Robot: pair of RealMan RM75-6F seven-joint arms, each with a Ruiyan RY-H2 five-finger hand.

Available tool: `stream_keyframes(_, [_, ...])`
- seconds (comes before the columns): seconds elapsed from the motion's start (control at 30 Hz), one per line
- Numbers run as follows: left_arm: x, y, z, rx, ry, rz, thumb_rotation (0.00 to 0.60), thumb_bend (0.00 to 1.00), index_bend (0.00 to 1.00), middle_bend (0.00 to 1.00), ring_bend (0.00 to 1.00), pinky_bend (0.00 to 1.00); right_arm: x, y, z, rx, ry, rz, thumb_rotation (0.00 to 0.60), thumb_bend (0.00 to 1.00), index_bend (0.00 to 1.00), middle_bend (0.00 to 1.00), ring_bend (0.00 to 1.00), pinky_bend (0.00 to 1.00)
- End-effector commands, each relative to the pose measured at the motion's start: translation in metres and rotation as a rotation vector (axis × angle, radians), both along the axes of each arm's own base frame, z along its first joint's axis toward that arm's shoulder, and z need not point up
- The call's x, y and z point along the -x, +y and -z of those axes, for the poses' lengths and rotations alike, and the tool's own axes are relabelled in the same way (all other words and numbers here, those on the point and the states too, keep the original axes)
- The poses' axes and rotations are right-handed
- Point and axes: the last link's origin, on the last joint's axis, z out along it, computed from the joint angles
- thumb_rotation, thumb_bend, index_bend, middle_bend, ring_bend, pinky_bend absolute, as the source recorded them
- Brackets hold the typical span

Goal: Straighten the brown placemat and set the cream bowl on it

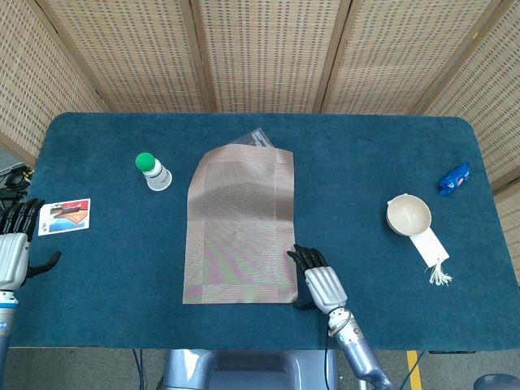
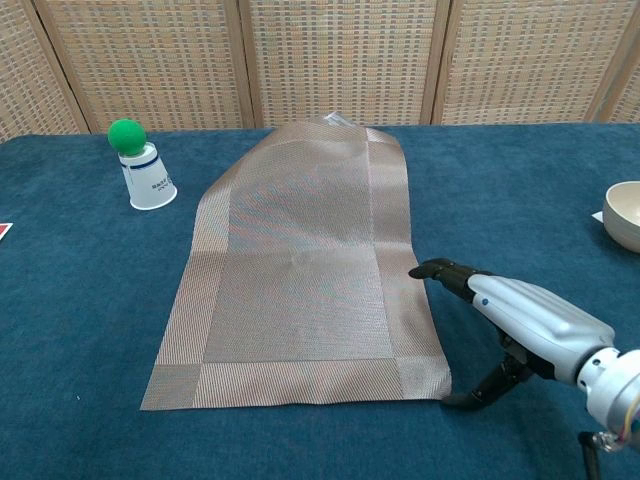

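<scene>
The brown placemat (image 1: pixel 240 227) (image 2: pixel 300 280) lies lengthwise in the middle of the blue table, its far end humped over something beneath it. My right hand (image 1: pixel 318 278) (image 2: pixel 515 318) sits at the mat's near right corner, fingers spread; the fingertips (image 2: pixel 425 270) reach the mat's right edge and the thumb touches down by the corner. It holds nothing. The cream bowl (image 1: pixel 408 215) (image 2: pixel 626 213) stands far to the right on the cloth. My left hand (image 1: pixel 15 244) hangs open at the table's left edge, shown only in the head view.
A white cup topped with a green ball (image 1: pixel 153 171) (image 2: pixel 142 168) stands left of the mat. A picture card (image 1: pixel 65 216) lies by the left edge. A white tag with a tassel (image 1: pixel 431 250) sits beside the bowl, a blue object (image 1: pixel 454 178) at the far right.
</scene>
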Motion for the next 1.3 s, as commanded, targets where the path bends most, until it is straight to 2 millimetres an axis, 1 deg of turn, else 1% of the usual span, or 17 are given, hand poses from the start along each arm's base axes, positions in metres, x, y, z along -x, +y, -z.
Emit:
stream_keyframes(0.03, [0.000, 0.000, 0.000, 0.001, 0.000, -0.002, 0.600, 0.25, 0.00, 0.00, 0.00, 0.00, 0.000, 0.000, 0.001, -0.009, 0.002, 0.003, 0.600, 0.25, 0.11, 0.00, 0.00, 0.00])
stream_keyframes(0.17, [0.000, 0.000, 0.001, 0.005, 0.000, -0.002, 0.600, 0.25, 0.00, 0.00, 0.00, 0.00, 0.000, 0.000, 0.001, -0.021, 0.005, 0.010, 0.600, 0.26, 0.11, 0.00, 0.00, 0.00])
stream_keyframes(0.37, [0.000, 0.001, -0.001, -0.001, -0.007, -0.002, 0.600, 0.25, 0.00, 0.00, 0.00, 0.00, -0.002, -0.004, 0.005, 0.002, -0.010, 0.004, 0.600, 0.45, 0.16, 0.00, 0.00, 0.00])
stream_keyframes(0.47, [0.000, 0.001, -0.001, -0.003, -0.009, -0.004, 0.600, 0.25, 0.00, 0.00, 0.00, 0.00, -0.004, -0.006, 0.007, 0.025, -0.035, -0.001, 0.600, 0.49, 0.17, 0.00, 0.00, 0.00])
stream_keyframes(0.53, [0.001, 0.001, -0.001, -0.004, -0.010, -0.006, 0.600, 0.25, 0.00, 0.00, 0.00, 0.00, -0.006, -0.008, 0.007, 0.036, -0.062, 0.000, 0.600, 0.50, 0.20, 0.00, 0.00, 0.00])
stream_keyframes(0.63, [0.001, 0.001, -0.001, -0.005, -0.012, -0.007, 0.600, 0.25, 0.00, 0.00, 0.00, 0.00, -0.010, -0.010, 0.006, 0.056, -0.090, -0.006, 0.600, 0.50, 0.28, 0.00, 0.00, 0.00])
stream_keyframes(0.83, [0.001, 0.002, -0.001, -0.009, -0.017, -0.011, 0.600, 0.25, 0.00, 0.00, 0.00, 0.00, -0.011, -0.012, 0.008, 0.084, -0.119, -0.002, 0.600, 0.50, 0.42, 0.08, 0.00, 0.00])
stream_keyframes(1.17, [0.002, 0.002, -0.001, -0.009, -0.017, -0.019, 0.600, 0.26, 0.00, 0.00, 0.00, 0.00, -0.013, -0.013, 0.010, 0.100, -0.152, 0.016, 0.600, 0.48, 0.55, 0.17, 0.00, 0.00])
stream_keyframes(1.23, [0.002, 0.002, -0.001, -0.009, -0.017, -0.019, 0.600, 0.26, 0.00, 0.00, 0.00, 0.00, -0.013, -0.013, 0.011, 0.101, -0.156, 0.017, 0.600, 0.50, 0.57, 0.17, 0.00, 0.00])
stream_keyframes(1.3, [0.002, 0.002, -0.001, -0.008, -0.017, -0.019, 0.600, 0.26, 0.00, 0.00, 0.00, 0.00, -0.012, -0.013, 0.011, 0.101, -0.157, 0.025, 0.600, 0.54, 0.58, 0.17, 0.00, 0.00])
